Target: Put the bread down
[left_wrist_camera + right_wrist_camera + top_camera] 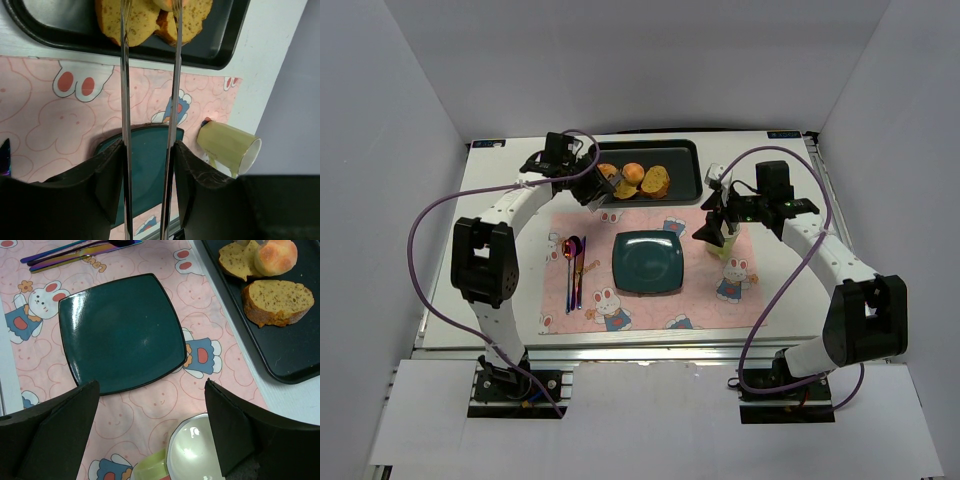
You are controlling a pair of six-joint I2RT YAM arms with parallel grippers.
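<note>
Golden-brown bread pieces [274, 301] [633, 177] [136, 21], two toasted slices and two round buns, are seen lying close together in the left half of a black rectangular tray [300, 357] [678, 160]. That tray is set against the middle of the far edge of the white surface [495, 170].

A pair of long metal tongs [125, 100] is clamped between the jaws of the left gripper [148, 150] [603, 190], and the two thin blades are reached forward over the tray's near rim to the bread pieces. Whether a piece is pinched between the tips cannot be told, since they are cut off at the top of the left wrist view.

A pink placemat printed with rabbits [620, 225] [150, 260] is spread just nearside of the tray, toward the near edge of the surface. A dark-green square plate [120, 330] [648, 262] is placed at its middle, bare, well apart from the bread pieces. Iridescent purple cutlery [575, 268] [75, 252] is laid beside the plate on the side toward the left edge. A pale-green cup [192, 452] [227, 147] [732, 248] is stood on the placemat on the side toward the right edge.

The right gripper [150, 390] [717, 232] is held above that cup, and its jaws are spread wide apart.
</note>
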